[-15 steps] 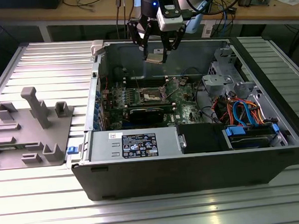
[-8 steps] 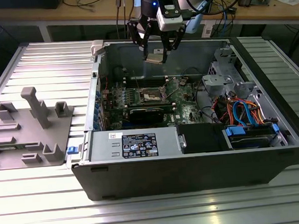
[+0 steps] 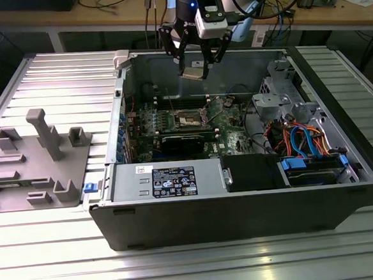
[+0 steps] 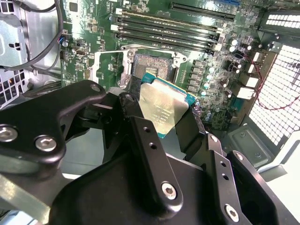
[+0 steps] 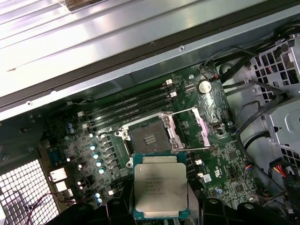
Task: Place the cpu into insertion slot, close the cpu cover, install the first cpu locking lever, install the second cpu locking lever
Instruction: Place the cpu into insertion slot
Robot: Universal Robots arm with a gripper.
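Observation:
My gripper (image 3: 194,64) hangs over the back of the open computer case (image 3: 242,206), shut on the cpu (image 3: 193,73). The cpu is a flat silver-topped chip with a green edge (image 4: 161,110), pinched between black fingers (image 4: 143,140). In the first wrist view the cpu (image 5: 161,190) sits a little off from the insertion slot (image 5: 149,139), which lies bare with its dark contact field showing. The cpu cover (image 5: 205,130) stands swung open beside the slot, with thin wire levers raised around it. On the green motherboard, the slot (image 3: 188,119) lies below and in front of the gripper.
Long memory slots (image 5: 131,108) run beside the socket. A black card (image 3: 183,142), the power supply (image 3: 170,179), a grey drive cage (image 3: 286,94) and coloured cables (image 3: 305,138) crowd the case. A grey parts fixture (image 3: 34,157) stands at the exterior view's left.

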